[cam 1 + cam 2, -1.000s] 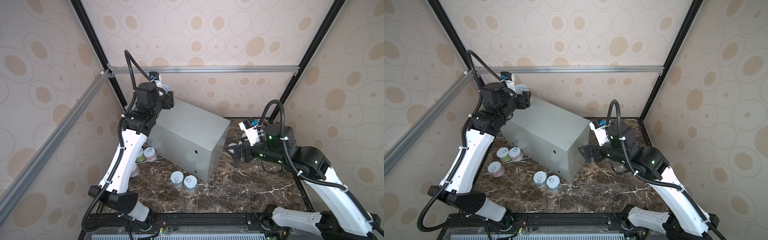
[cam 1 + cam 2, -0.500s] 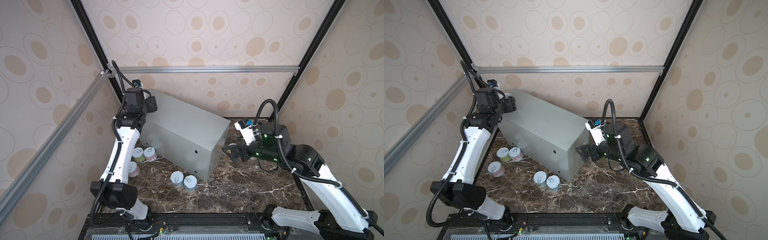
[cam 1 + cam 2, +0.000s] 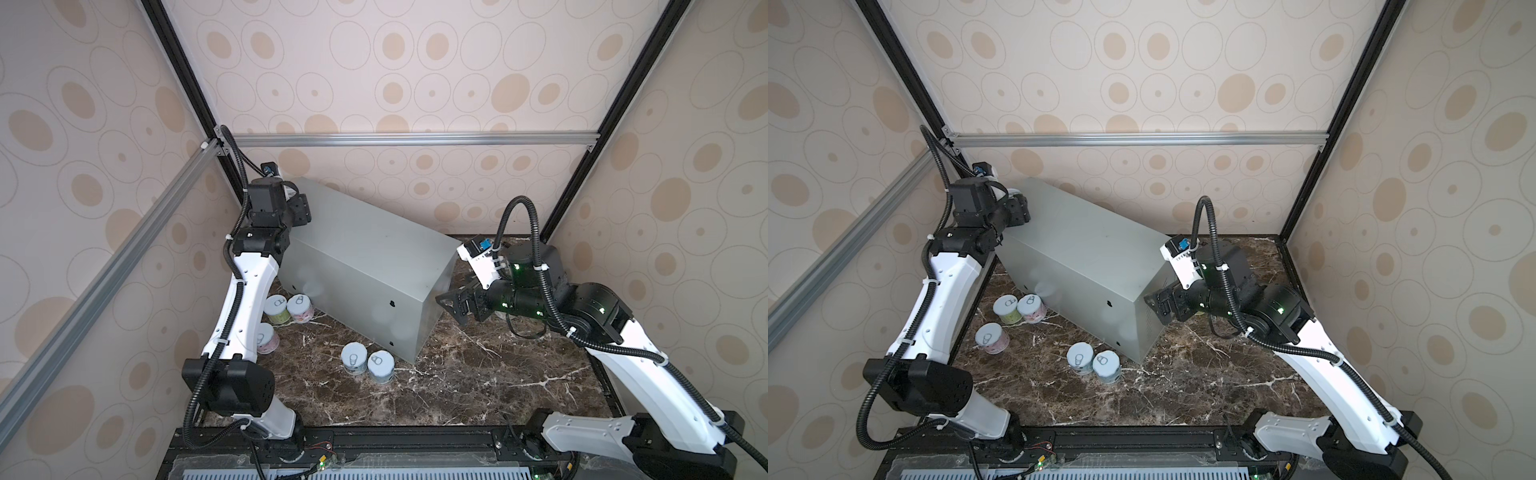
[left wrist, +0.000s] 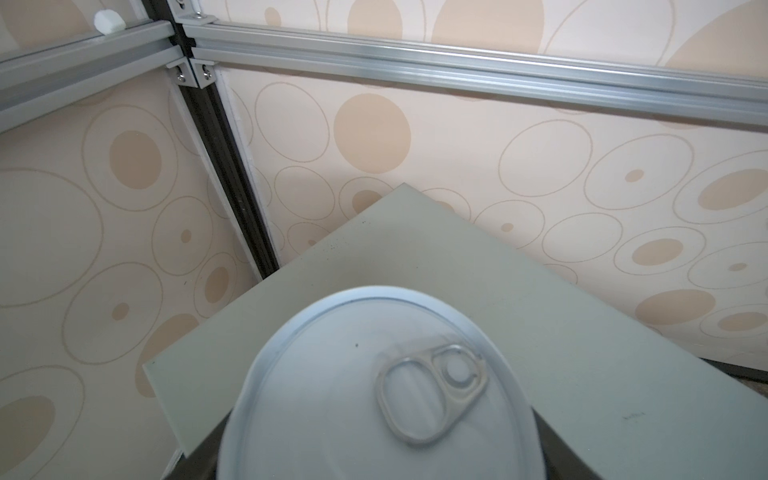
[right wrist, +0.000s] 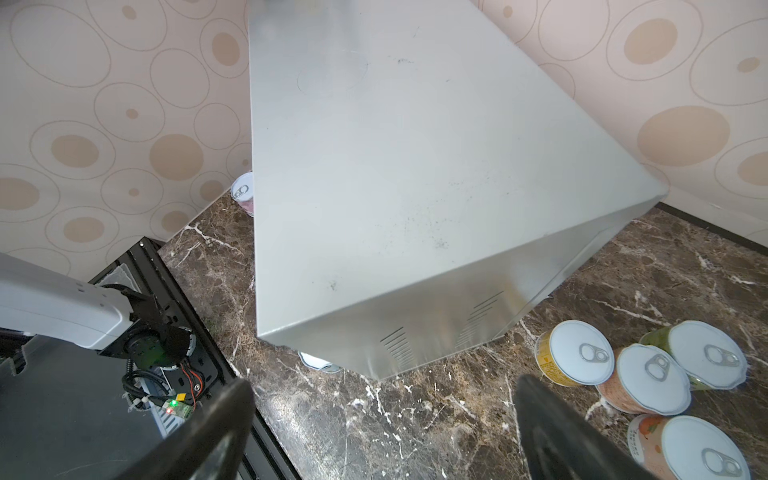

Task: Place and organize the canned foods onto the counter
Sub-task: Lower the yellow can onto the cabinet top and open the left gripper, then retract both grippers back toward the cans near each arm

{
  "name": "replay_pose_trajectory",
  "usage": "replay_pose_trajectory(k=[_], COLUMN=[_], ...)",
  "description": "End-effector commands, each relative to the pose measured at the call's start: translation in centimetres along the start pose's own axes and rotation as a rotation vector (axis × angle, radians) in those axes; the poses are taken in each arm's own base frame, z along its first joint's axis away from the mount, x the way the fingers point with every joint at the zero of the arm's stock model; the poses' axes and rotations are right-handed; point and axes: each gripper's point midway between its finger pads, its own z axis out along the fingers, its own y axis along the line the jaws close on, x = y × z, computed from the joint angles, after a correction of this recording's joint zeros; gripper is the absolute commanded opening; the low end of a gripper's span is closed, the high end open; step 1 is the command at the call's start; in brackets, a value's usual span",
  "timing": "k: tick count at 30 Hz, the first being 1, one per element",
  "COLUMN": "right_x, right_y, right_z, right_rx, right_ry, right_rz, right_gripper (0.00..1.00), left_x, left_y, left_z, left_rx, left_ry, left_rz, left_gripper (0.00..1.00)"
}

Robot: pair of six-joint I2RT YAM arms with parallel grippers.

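On the dark marble floor (image 3: pixel 457 382) the grey counter (image 3: pixel 365 257) stands askew between our two arms, one short end turned toward our right gripper (image 3: pixel 451 307) and its far corner lying beneath our left gripper (image 3: pixel 298 206). We have the left gripper clamped on the held can (image 4: pixel 374 395), whose silvery pull-tab lid sits level over that corner of the counter's top; we cannot tell whether its base touches the metal. Our right gripper hangs low just beside the counter's vented end, jaws spread wide and gripping nothing, its dark fingers (image 5: pixel 216 428) framing floor in the right wrist view. Close to that open hand, off the counter's end, four tins huddle on the floor: the yellow can (image 5: pixel 575 353), peach can (image 5: pixel 648 380), olive-green can (image 5: pixel 702 355) and orange can (image 5: pixel 698 449). Well below our left gripper, along the counter's long side, the pale green can (image 3: pixel 277 309) touches the pink can (image 3: pixel 300 308), and the second pink can (image 3: pixel 266 337) stands near them, partly behind our left arm. Between the two hands, near the counter's closest corner, the blue can (image 3: pixel 353 358) touches the second blue can (image 3: pixel 381 365).
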Motion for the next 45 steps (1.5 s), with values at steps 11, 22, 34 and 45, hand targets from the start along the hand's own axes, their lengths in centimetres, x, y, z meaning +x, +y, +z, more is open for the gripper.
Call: replay_pose_trajectory(k=[11,22,34,45], right_x=[-1.0,-1.9,-3.1,-0.4], right_y=[-0.5,-1.0,-2.7,-6.3], right_z=[-1.2,-2.5,-8.0,-12.5], right_rx=[0.031,0.073,0.183,0.383], right_ry=[-0.036,-0.056,-0.145,-0.178], right_rz=[-0.020,0.015,0.079,0.186], right_gripper=[1.00,1.00,1.00,1.00], left_x=[-2.0,-2.3,-7.4,-4.9], left_y=[1.6,1.3,0.9,0.1], left_z=[-1.4,-2.4,-9.0,-17.0], left_rx=[-0.044,-0.015,0.050,0.213], left_ry=[-0.102,-0.100,-0.212,-0.248], left_rz=[-0.027,-0.011,-0.032,-0.085], left_gripper=[0.70,0.93,0.99,0.99])
